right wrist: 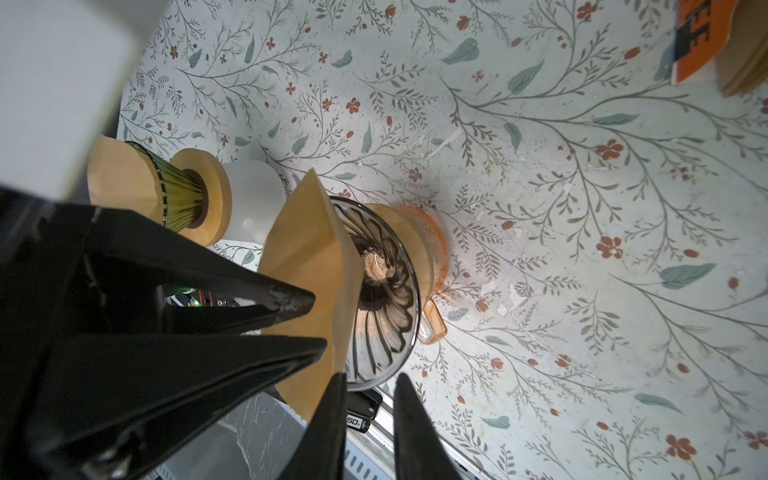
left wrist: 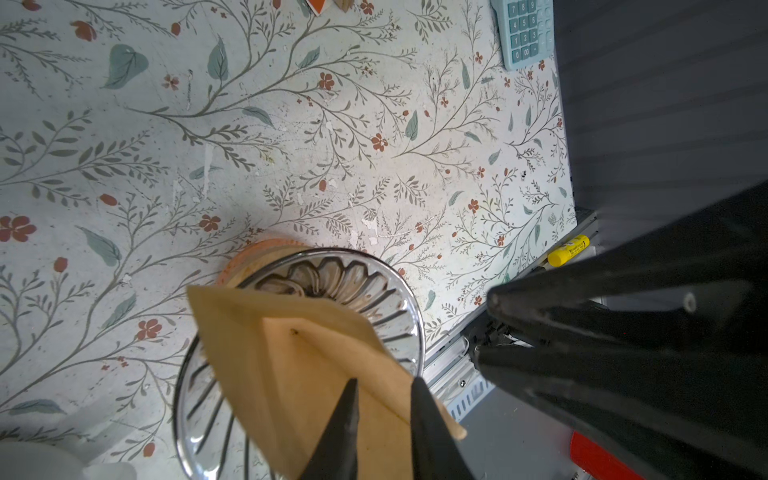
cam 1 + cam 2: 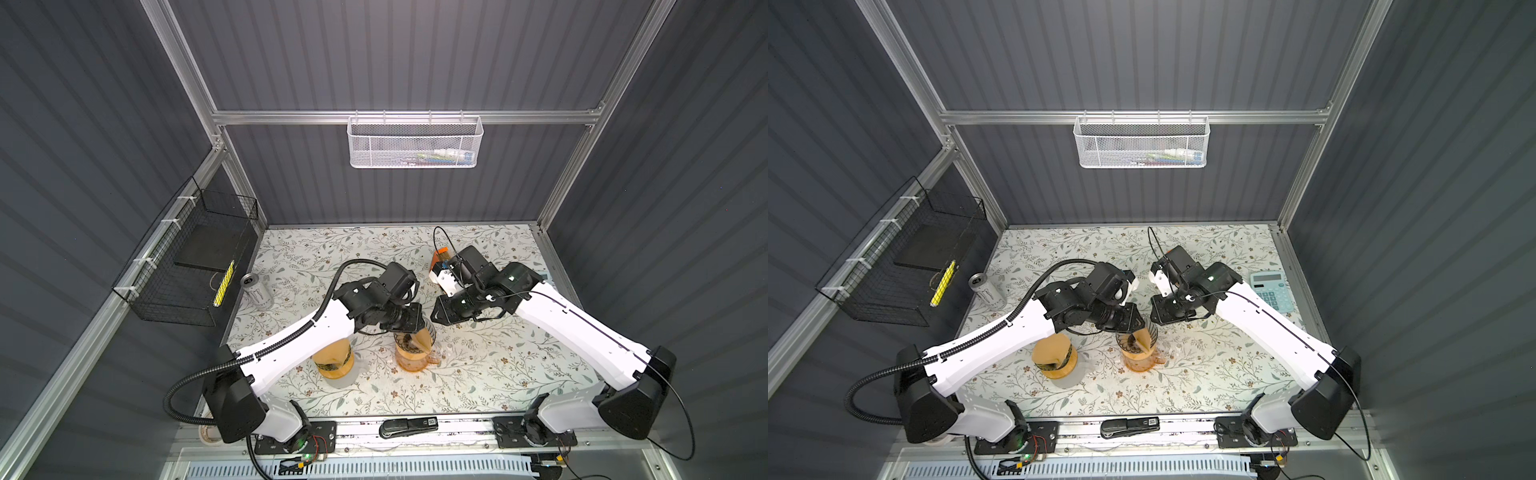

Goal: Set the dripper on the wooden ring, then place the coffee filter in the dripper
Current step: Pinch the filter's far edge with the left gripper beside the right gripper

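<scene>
Top views: left gripper [image 3: 409, 322] part open at the coffee filter [image 3: 424, 338], tilted across the dripper [image 3: 405, 345]; right gripper [image 3: 438, 313] just beside the dripper. Left wrist: coffee filter [image 2: 299, 374] covered part of the dripper [image 2: 365, 286] mouth. Right wrist: right gripper [image 1: 371, 375] stood slightly apart, empty, beside the dripper [image 1: 386, 299]

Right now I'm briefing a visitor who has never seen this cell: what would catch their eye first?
The brown coffee filter, tilted at the rim of the ribbed glass dripper mid-table, with the left gripper at its upper edge. Next, the right gripper hovering empty close by, and a second dripper already lined with paper, on a white mug beside the first.
</scene>
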`<state>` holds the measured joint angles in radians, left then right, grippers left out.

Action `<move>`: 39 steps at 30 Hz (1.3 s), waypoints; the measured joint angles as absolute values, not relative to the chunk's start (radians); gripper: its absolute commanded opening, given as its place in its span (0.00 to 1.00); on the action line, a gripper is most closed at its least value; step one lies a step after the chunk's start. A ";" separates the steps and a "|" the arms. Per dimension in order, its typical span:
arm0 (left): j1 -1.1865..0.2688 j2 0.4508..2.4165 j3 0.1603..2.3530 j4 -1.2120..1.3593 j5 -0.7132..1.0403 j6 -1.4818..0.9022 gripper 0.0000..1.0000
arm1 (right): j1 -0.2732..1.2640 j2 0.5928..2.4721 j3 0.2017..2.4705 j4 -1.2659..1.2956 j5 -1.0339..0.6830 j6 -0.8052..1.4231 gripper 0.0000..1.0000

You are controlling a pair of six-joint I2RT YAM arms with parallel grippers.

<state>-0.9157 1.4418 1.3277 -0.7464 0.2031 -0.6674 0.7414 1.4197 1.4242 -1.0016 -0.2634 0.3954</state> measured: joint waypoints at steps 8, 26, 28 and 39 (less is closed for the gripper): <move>-0.916 1.396 1.295 -0.747 0.194 -0.690 0.23 | 0.779 1.452 1.444 -1.000 -0.254 0.393 0.25; -0.916 1.389 1.267 -0.747 0.184 -0.704 0.22 | 0.823 1.512 1.461 -0.996 -0.230 0.393 0.24; -0.916 1.389 1.266 -0.747 0.183 -0.705 0.22 | 0.824 1.512 1.461 -0.996 -0.226 0.393 0.23; -0.916 1.361 1.236 -0.749 0.156 -0.717 0.17 | 0.828 1.525 1.460 -0.996 -0.181 0.395 0.09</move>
<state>-0.9161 1.3609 1.2362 -0.7490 0.1562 -0.7170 0.8276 1.5253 1.4605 -0.9958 -0.1814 0.3950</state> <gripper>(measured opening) 0.176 0.103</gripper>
